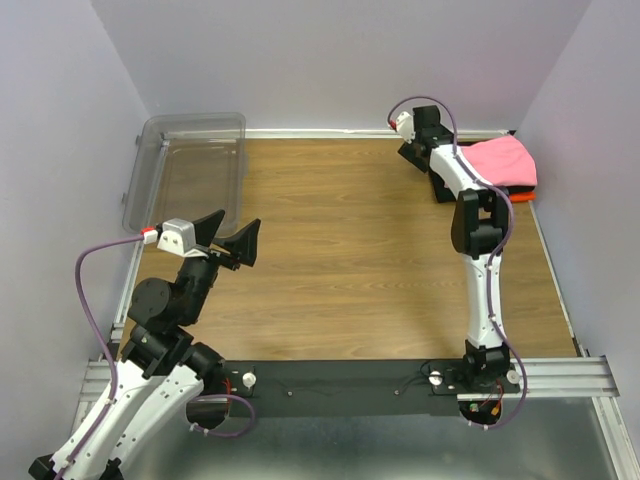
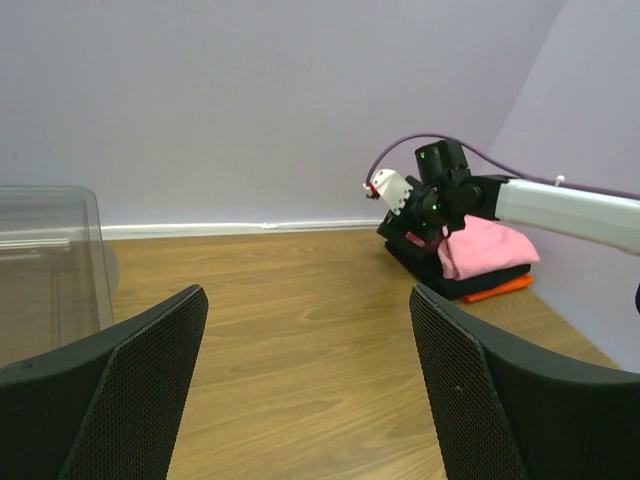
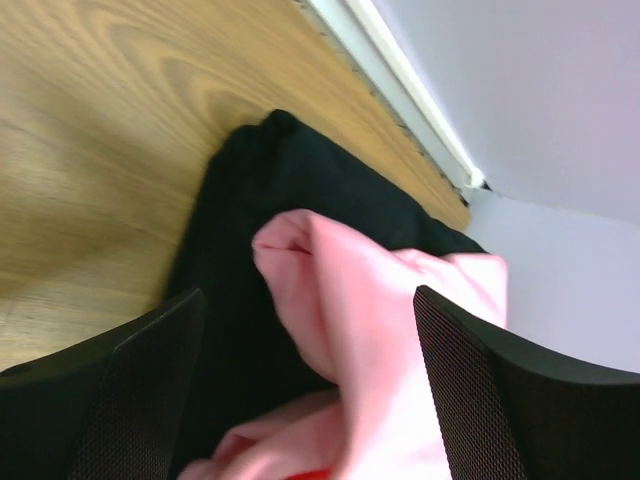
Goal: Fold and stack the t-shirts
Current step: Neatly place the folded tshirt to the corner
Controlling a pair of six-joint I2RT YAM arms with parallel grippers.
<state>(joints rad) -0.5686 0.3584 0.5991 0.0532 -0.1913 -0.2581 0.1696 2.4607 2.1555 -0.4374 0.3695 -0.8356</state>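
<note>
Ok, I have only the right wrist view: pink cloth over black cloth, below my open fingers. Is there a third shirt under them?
Observer: Yes. An orange t-shirt lies at the bottom, and its edge shows under the black t-shirt.
Operator: And where is the left arm? I do not want to hit it.
Observer: The left gripper hangs open above the left side of the table, near the clear bin and far from the pink t-shirt.
</note>
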